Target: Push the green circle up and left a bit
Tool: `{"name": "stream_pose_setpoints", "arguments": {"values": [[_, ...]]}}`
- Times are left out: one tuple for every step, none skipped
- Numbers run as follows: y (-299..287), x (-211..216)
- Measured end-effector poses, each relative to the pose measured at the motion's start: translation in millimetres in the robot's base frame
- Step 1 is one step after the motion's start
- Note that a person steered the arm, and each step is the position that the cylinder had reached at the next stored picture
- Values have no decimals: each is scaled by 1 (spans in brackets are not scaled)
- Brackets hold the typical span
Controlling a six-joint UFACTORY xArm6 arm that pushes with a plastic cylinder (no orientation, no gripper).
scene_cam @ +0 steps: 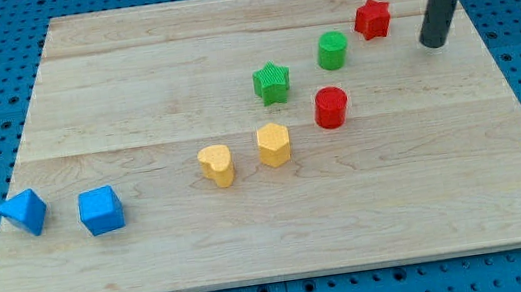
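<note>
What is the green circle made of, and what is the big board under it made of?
The green circle looks like smooth plastic or painted wood: its colour is even with a faint sheen and no grain shows, so I can't be sure which. The board looks like pale unpainted wood, with grain lines and plank seams running across it.

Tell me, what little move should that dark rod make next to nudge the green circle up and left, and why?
Probably I should slide my tip down and left, to the green circle's lower right. Right now the tip sits apart at the view's right of it, beyond the red star. Pushing from there would send the circle mostly leftward, toward the green star.
</note>
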State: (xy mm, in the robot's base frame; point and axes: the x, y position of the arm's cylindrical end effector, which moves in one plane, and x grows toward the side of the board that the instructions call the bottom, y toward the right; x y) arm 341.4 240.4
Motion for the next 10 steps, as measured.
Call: {"name": "stream_pose_setpoints", "arguments": {"values": [[4, -1], [9, -1], [9, -1], [-2, -4], [-32, -3], [-43, -2], [-111, 12], [-171, -2], [-205, -32], [-181, -28]]}}
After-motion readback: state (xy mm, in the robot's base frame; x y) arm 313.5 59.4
